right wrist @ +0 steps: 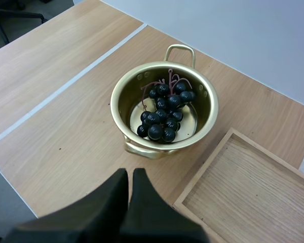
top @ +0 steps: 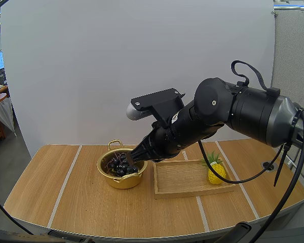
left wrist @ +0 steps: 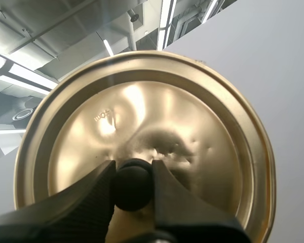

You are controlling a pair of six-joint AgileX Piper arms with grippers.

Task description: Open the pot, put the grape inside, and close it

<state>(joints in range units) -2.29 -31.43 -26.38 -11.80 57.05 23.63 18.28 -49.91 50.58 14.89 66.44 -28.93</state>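
Observation:
A gold pot stands uncovered on the wooden table, with a bunch of dark grapes lying inside it. My right gripper hovers at the pot's right rim. From the right wrist view the pot and its grapes lie just ahead of my right gripper, whose fingers are pressed together with nothing between them. In the left wrist view, my left gripper is shut on the black knob of the gold lid, held up off the table.
A shallow wooden tray lies right of the pot, with a small yellow toy pineapple at its right end. The tray's corner sits beside the pot. The table's front edge curves near the arms' bases.

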